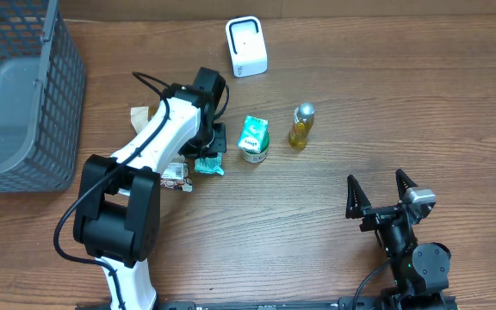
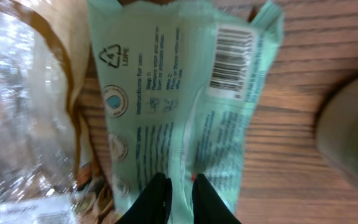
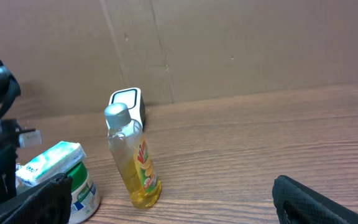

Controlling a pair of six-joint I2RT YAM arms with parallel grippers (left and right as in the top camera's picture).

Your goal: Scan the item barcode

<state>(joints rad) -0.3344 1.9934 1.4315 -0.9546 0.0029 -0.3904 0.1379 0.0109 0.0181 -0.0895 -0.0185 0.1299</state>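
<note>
Left of the middle of the surface point(image 1: 317, 250), the left arm point(image 1: 158, 129) reaches forward and down over a small heap of wrappers, its wrist bent so that its camera looks straight down on the mint-green packet point(image 2: 160, 93). Its jaws are clenched on the near edge of that packet, pinching the thin film between them. The packet seems to lie flat on the wood, touching a clear crinkled wrapper point(image 2: 23, 106) on one side, with its barcode point(image 2: 232, 53) facing up near the far corner.

By my reading the step in hand is the pick-up: the grip is made and the lift is not yet done. The next move calls for raising the packet clear of the heap, carrying it to the white scanner point(image 1: 246, 47) at the far edge and turning the wrist so the barcode faces it. The limp film may fold and hide the code.

The right arm point(image 1: 403, 232) is held raised at the near edge, well apart, its jaws spread wide and empty.
</note>
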